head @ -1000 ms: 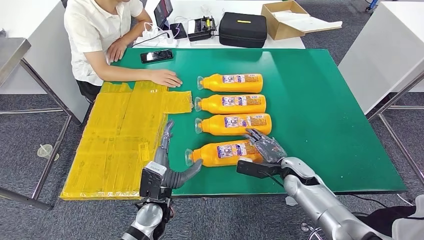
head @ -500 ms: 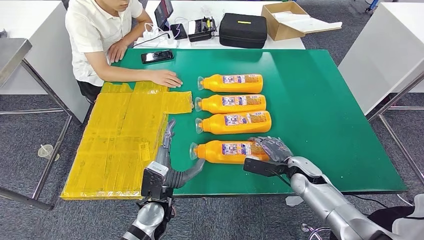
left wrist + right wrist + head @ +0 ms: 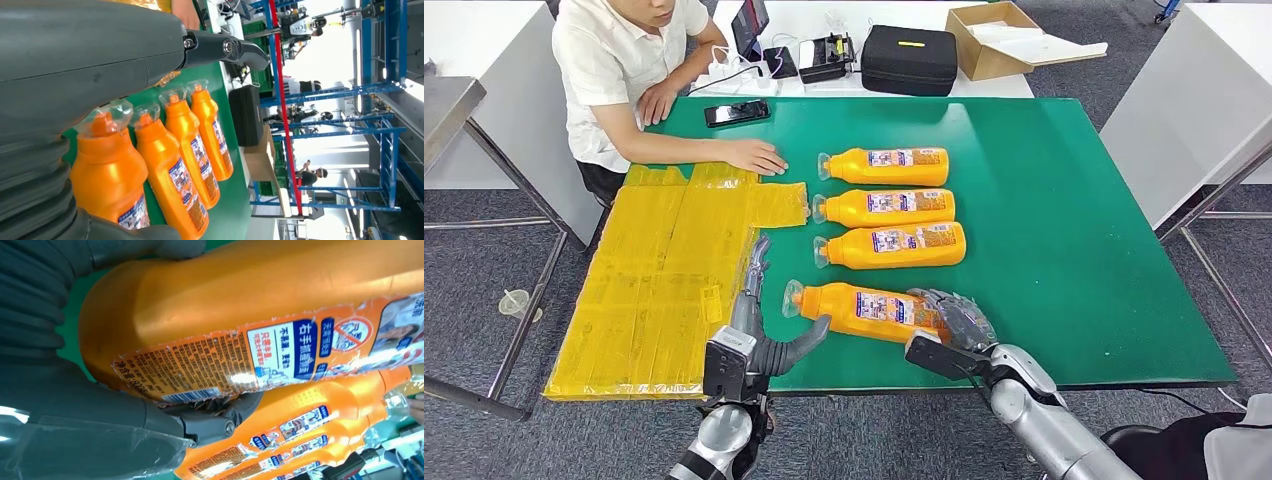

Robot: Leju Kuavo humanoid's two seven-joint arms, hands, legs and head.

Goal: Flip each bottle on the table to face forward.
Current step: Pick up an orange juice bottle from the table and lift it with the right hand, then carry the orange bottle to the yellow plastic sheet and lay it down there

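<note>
At table front | right hand [image 3: 952, 318] grasps nearest bottle [image 3: 864, 309] | left hand [image 3: 764, 325] released

We see a green table [image 3: 1064, 230] bearing four orange bottles [image 3: 886, 206] lying sideways, yellow sheeting [image 3: 664, 280], and a black phone [image 3: 737, 112].

Right hand [image 3: 951, 318] covers the nearest orange bottle's [image 3: 864, 309] base — label print readable up close in the right wrist view; person's [image 3: 624, 60] head cropped by the frame edge.
</note>
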